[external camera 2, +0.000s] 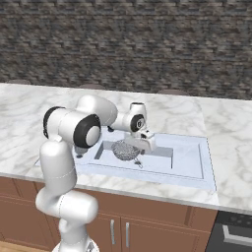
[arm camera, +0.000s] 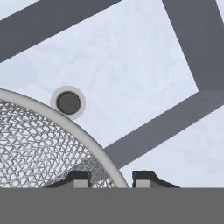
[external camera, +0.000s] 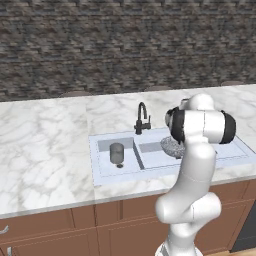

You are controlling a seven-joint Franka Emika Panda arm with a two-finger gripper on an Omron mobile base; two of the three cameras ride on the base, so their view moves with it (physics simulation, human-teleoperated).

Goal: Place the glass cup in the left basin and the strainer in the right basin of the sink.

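Cup (external camera: 116,153) upright in the left basin (external camera: 107,165), well apart from the hand, so that half of the job looks finished. Strainer (external camera 2: 126,150) over the right basin (external camera 2: 184,160) of the sink (external camera: 97,177), with the gripper (external camera 2: 143,143) at its rim on the 3 o'clock side in the right base view.

In the hand view, gripper (arm camera: 111,177) set narrowly astride the strainer rim (arm camera: 87,135): one fingertip (arm camera: 76,177) inside over the mesh, the other (arm camera: 146,177) outside over the pale sink ledge beyond the basin wall, rim running between them from 9 o'clock round toward 6. Appears clamped on that rim, jaws only a little apart. Mesh bowl spreading away toward 8 o'clock from the tips; drain hole (arm camera: 68,102) at about 11 o'clock, just beyond the rim. Thin handle faintly visible in the right base view, trailing toward 5 o'clock from the bowl.

Whether the strainer touches the basin floor or hangs just above: cannot tell. Key relation for the coming move, by judgement: bowl already inside the right basin's walls, divider (external camera: 137,156) well off to the cup side, so lowering if needed and letting go of the rim would likely finish.
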